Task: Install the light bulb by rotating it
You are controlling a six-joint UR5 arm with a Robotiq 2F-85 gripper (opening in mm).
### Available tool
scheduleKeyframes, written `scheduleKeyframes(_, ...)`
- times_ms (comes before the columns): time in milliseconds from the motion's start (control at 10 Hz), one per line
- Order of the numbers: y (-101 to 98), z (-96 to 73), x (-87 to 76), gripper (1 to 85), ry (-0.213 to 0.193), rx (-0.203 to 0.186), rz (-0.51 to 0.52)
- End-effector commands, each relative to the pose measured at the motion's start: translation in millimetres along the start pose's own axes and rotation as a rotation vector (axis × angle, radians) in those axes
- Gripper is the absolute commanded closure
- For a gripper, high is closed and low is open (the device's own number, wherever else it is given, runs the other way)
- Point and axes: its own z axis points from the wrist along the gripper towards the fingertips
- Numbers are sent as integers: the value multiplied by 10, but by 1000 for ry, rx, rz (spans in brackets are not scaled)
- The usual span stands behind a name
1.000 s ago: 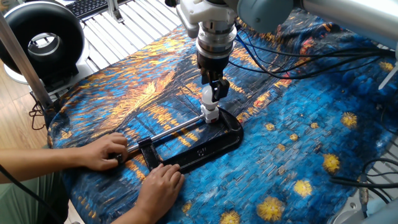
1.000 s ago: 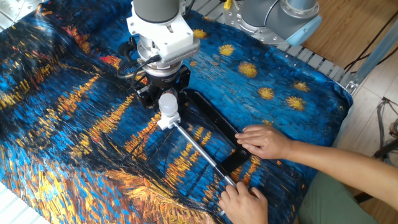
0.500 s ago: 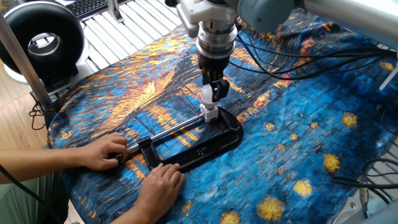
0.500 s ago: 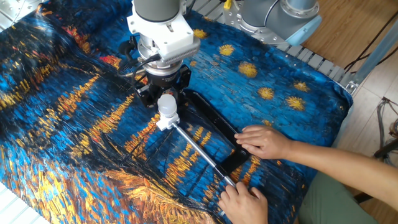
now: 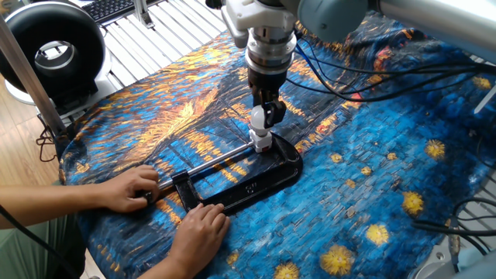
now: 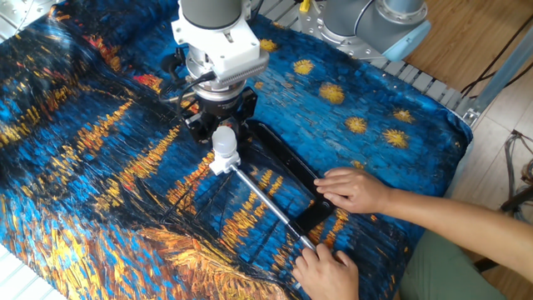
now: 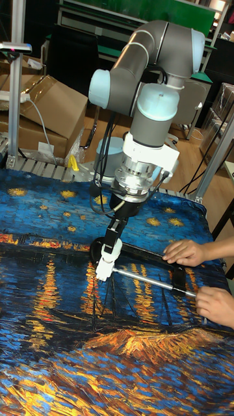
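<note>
Black two-finger gripper (image 5: 264, 114) closed around small white frosted light bulb (image 6: 224, 138), directly below wrist. Bulb axis vertical, seated in white socket block (image 5: 262, 142); rotation about that axis.

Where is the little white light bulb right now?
The light bulb stands upright near the middle of the painted cloth, in the white socket at the black clamp's far end, with the gripper right at it.
</note>
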Motion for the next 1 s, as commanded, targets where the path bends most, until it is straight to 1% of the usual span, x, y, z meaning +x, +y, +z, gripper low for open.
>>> scheduleKeyframes(0,16,-6,-38,303,-14,-1,13)
scheduleKeyframes(600,-9,-3,-43,363,-16,11,20)
scheduleKeyframes(900,4,-1,-35,383,-18,17,54)
